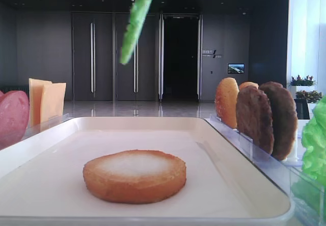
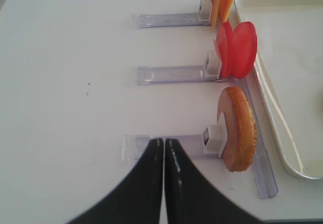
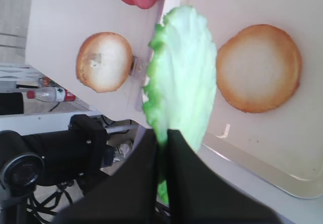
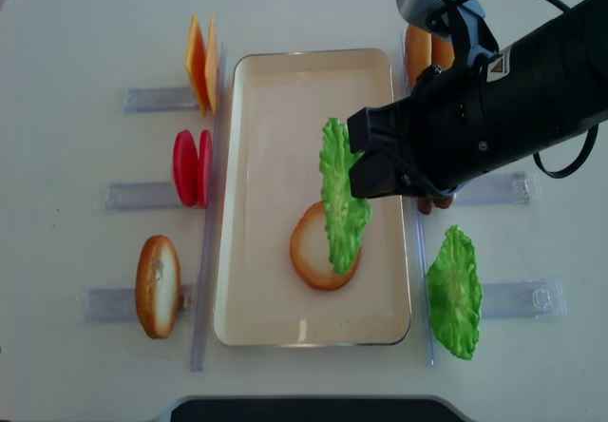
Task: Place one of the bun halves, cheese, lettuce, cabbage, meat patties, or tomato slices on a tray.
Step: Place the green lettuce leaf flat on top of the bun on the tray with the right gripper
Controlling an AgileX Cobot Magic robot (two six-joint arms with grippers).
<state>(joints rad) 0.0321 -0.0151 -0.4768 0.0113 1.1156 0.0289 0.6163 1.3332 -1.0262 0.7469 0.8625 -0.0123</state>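
Centre frame, the right gripper (image 4: 366, 175), clamped on lettuce (image 4: 342, 199), hovers above the tray's (image 4: 256, 89) bun (image 4: 309, 251); next, lower and release.

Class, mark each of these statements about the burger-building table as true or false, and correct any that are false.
1. A round golden-brown bun half lies flat in the cream-white rectangular tray. True.
2. The right gripper holds a red tomato slice. False: it holds a ruffled bright green lettuce leaf.
3. The held leaf already rests on the bun. False: in the low exterior view it hangs high above it.
4. Two orange-yellow square cheese slices stand on edge left of the tray. True.
5. The left gripper has its fingers shut, holding nothing. True.
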